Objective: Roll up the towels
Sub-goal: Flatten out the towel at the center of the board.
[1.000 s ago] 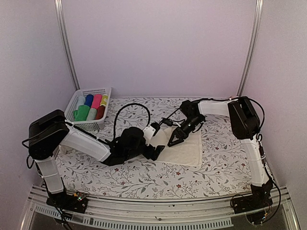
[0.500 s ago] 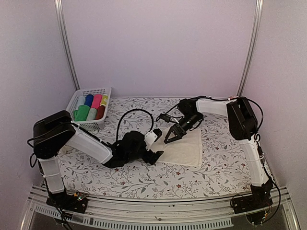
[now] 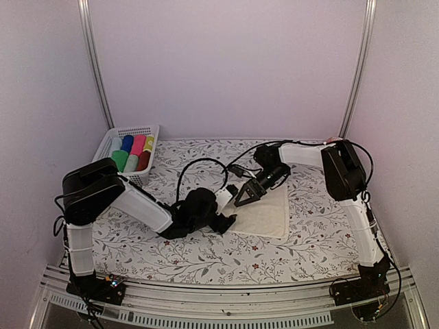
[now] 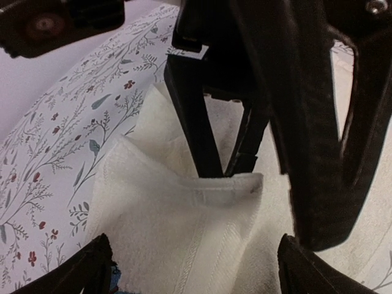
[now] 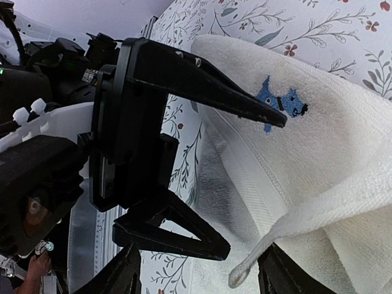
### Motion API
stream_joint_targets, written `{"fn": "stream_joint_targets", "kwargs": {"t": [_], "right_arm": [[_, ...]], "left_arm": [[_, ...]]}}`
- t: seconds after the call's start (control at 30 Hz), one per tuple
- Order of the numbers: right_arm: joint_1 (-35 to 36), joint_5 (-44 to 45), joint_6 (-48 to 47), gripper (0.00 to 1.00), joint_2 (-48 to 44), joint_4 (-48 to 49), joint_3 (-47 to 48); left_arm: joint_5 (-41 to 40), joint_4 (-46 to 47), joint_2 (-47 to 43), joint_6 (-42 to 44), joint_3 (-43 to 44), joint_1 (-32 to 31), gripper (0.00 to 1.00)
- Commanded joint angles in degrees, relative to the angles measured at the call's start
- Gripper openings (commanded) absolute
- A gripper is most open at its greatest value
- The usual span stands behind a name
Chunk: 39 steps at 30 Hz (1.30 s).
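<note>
Cream towel [image 3: 267, 214] is cut off in both wrist views; left gripper [image 3: 226, 221] spread wide, empty; right gripper [image 3: 241, 200] half spread, touching its raised fold.

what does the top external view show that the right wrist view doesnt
Only the top external view shows the white basket with the rolled green towel in it. Only the right wrist view shows the small blue dog mark on the cream towel and its lifted corner. Both show the cream towel, the floral tablecloth and the open left claw.

One cream towel [image 3: 266, 214]; one green towel [image 3: 119, 161]
</note>
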Motion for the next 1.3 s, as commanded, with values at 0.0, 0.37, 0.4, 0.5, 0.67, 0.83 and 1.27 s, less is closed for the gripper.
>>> {"fn": "stream_joint_targets", "kwargs": {"t": [0.0, 0.37, 0.4, 0.5, 0.67, 0.83, 1.27], "right_arm": [[0.32, -3.47, -1.77, 0.65, 1.19, -1.64, 1.04], [0.27, -6.86, -3.53, 0.66, 1.33, -3.06, 1.08], [0.27, -7.01, -3.53, 0.66, 1.49, -3.06, 1.05], [0.29, -7.61, -3.53, 0.66, 1.72, -3.14, 1.03], [0.34, -7.93, -3.79, 0.66, 1.61, -3.32, 1.06], [0.28, -8.32, -3.79, 0.66, 1.97, -3.33, 1.08], [0.33, -8.5, -4.06, 0.66, 1.8, -3.5, 1.08]], "left_arm": [[-2.11, 4.18, 1.86, 1.8, 1.56, -0.94, 0.94], [-7.43, 12.86, 4.31, 3.7, 0.22, -2.86, 0.92], [-7.65, 14.66, 4.03, 4.11, -0.63, -3.11, 0.91], [-8.31, 18.58, 3.41, 5.14, -2.21, -3.59, 0.85], [-9.73, 21.92, 3.48, 6.4, -2.71, -4.23, 0.77], [-9.78, 24.66, 3.89, 7.45, -2.79, -4.87, 0.77], [-13.83, 23.4, 5.27, 5.13, -1.6, -5.3, 0.58]]}}
